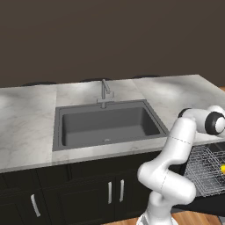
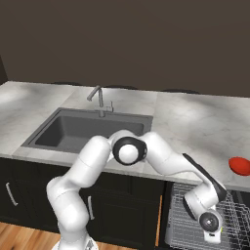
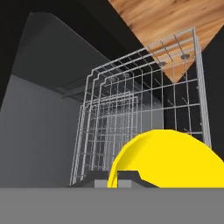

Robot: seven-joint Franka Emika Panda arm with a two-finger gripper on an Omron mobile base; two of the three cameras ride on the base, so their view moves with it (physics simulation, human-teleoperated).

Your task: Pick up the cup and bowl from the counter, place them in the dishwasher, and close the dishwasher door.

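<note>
The yellow cup point(image 3: 170, 159) fills the lower right of the hand view, its rim pinched between my gripper's point(image 3: 113, 177) shut fingertips. It hangs inside the silver wire rack point(image 3: 131, 113) of the dishwasher, which is pulled out. From the left base view, a sliver of the cup point(image 1: 223, 168) shows over the rack point(image 1: 204, 169) at the right edge. My hand point(image 2: 210, 223) points down into the rack point(image 2: 183, 227) in the right base view. The red bowl point(image 2: 240, 165) sits on the marble counter point(image 2: 195, 122), right of the arm. A dark panel point(image 1: 208, 203) below the rack looks like the dishwasher door, lying open.
A dark grey sink point(image 1: 105, 125) with a metal tap point(image 1: 104, 92) is set into the counter left of the dishwasher. Dark cabinets with silver handles point(image 1: 115, 191) run below it. Wooden floor point(image 3: 166, 22) lies beyond the rack.
</note>
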